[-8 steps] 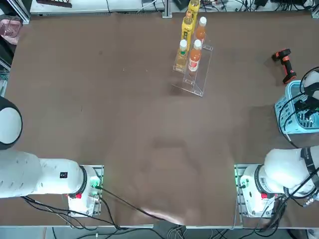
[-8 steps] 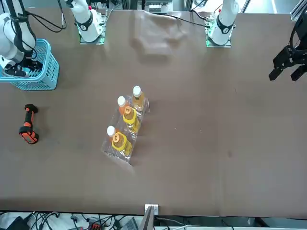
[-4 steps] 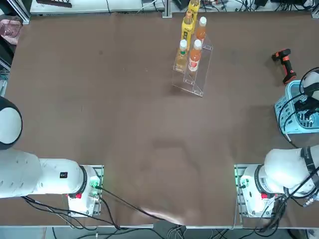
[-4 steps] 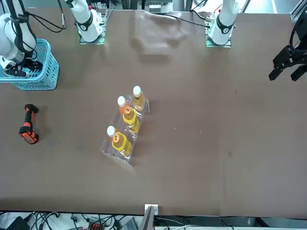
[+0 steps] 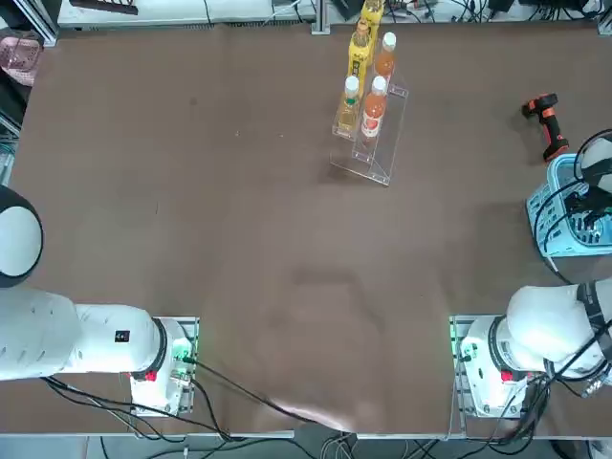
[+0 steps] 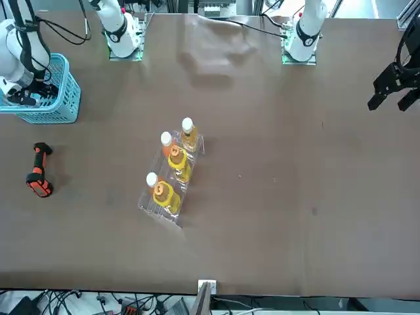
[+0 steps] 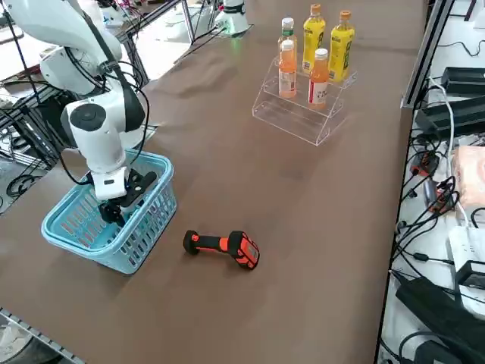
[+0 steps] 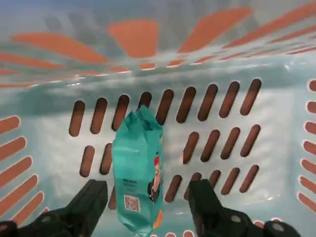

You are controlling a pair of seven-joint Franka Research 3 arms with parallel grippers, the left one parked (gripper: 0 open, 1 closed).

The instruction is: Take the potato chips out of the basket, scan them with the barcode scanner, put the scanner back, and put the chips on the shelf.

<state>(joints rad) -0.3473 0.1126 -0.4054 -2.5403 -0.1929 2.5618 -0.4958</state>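
Note:
The potato chips [image 8: 138, 168], a teal packet with a barcode, lie flat on the floor of the light blue basket [image 8: 232, 118]. My right gripper [image 8: 147, 186] is lowered inside the basket [image 7: 144, 227] and stands open. Its fingers [image 8: 94, 197] sit on either side of the packet's near end, with gaps to the packet. The black and orange barcode scanner [image 5: 548, 122] lies on the table just beyond the basket [image 5: 564, 244], also seen in the side view as the scanner [image 7: 223, 246]. The clear stepped shelf [image 5: 378, 153] stands at the far middle of the table.
Orange and yellow drink bottles [image 7: 318, 76] fill the upper steps of the shelf [image 7: 299, 114]. The basket sits near the table's right edge. Cables and boxes [image 7: 447, 250] lie beyond the table's far edge. Brown tabletop [image 5: 287, 239] spreads between basket and shelf.

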